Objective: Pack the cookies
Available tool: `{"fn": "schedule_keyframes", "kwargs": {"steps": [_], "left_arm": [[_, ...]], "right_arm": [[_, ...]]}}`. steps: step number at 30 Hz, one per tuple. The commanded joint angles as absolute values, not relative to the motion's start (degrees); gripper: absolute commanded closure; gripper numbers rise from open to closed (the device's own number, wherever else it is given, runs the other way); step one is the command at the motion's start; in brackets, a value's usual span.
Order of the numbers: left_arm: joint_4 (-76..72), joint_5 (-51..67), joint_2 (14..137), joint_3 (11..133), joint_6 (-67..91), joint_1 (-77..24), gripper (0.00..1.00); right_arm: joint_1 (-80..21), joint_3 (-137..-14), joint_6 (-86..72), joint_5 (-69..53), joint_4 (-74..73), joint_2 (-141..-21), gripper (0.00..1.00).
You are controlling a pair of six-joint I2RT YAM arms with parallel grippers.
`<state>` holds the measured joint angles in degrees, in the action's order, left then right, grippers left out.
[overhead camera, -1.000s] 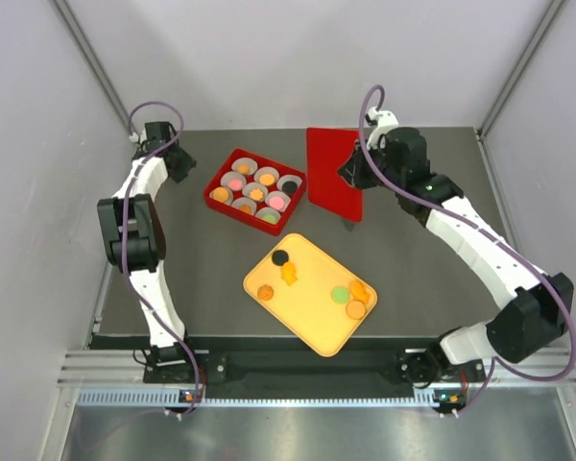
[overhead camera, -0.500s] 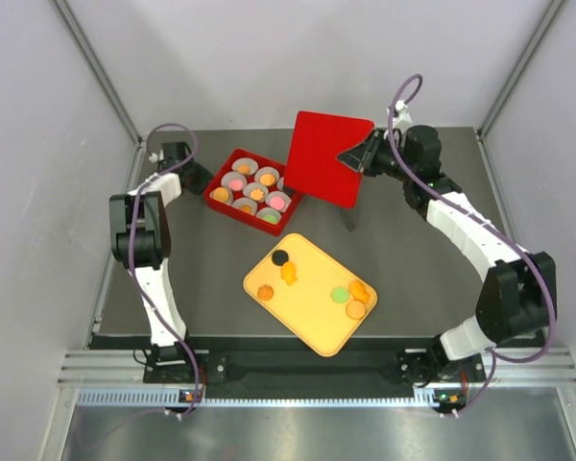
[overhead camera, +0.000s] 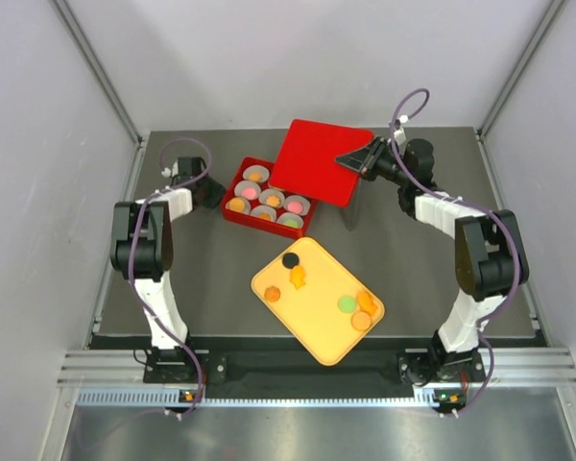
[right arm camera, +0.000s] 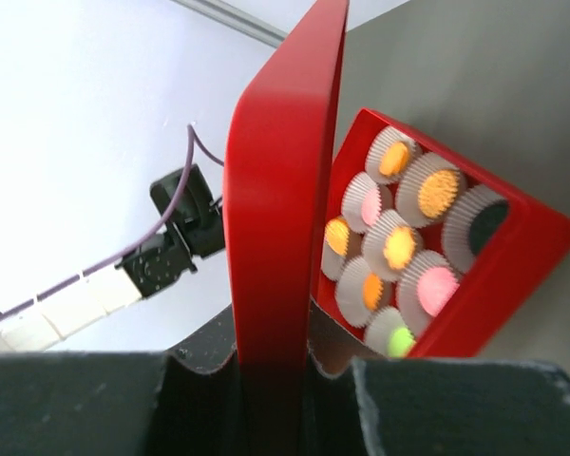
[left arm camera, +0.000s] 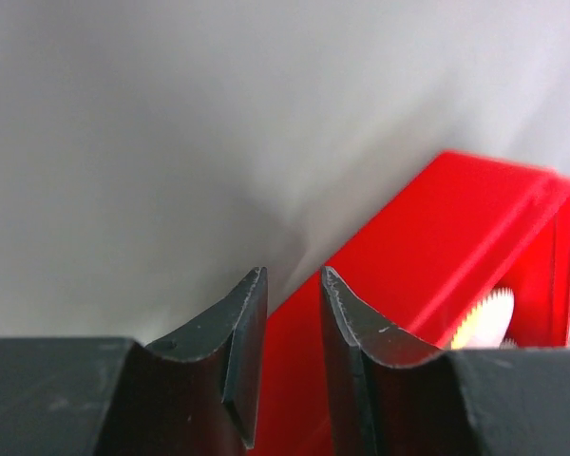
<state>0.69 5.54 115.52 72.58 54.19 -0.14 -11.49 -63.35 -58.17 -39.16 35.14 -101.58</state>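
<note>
A red box (overhead camera: 232,209) holds white paper cups with orange, pink and green cookies (overhead camera: 272,198). My left gripper (overhead camera: 209,195) is at its left end, fingers nearly closed against the outside of the red box wall (left arm camera: 427,247). My right gripper (overhead camera: 360,161) is shut on the edge of the red lid (overhead camera: 322,161) and holds it tilted over the box's back right part. In the right wrist view the lid (right arm camera: 285,190) stands edge-on between the fingers, with the filled box (right arm camera: 527,252) beyond. Several loose cookies, black (overhead camera: 290,260), orange (overhead camera: 299,279) and green (overhead camera: 347,303), lie on the orange tray (overhead camera: 317,331).
The tray sits in front of the box, near the table's front edge. Grey walls close in the table at the back and both sides. My left arm (right arm camera: 161,252) shows beyond the lid in the right wrist view.
My right gripper has swung the lid left and laid it flatter over the box. My left gripper has moved down to the box's left end. The box has shifted right and turned.
</note>
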Motion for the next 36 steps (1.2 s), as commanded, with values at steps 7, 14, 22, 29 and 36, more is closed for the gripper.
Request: {"fn": "schedule_keyframes", "kwargs": {"steps": [7,14,22,29,36], "left_arm": [[1.5,3.4,104.0,64.0,56.8,-5.8,0.68],[0.5,5.4,101.0,59.7,57.7,-7.6,0.68],[-2.9,6.9,97.7,55.8,57.9,-9.1,0.70],[1.5,4.2,95.2,56.9,56.3,-8.6,0.71],[12.3,-1.1,94.9,63.0,53.7,-2.9,0.56]], "right_arm": [[-10.5,-64.1,-70.0,-45.3,56.1,-107.6,1.00],[-10.5,-62.8,-72.4,-47.0,59.8,-111.0,1.00],[-10.4,-62.9,-75.7,-48.1,62.9,-113.9,1.00],[-10.5,-63.9,-76.2,-49.4,62.8,-115.3,1.00],[-10.6,-65.5,-78.1,-51.9,63.9,-117.8,1.00]]}}
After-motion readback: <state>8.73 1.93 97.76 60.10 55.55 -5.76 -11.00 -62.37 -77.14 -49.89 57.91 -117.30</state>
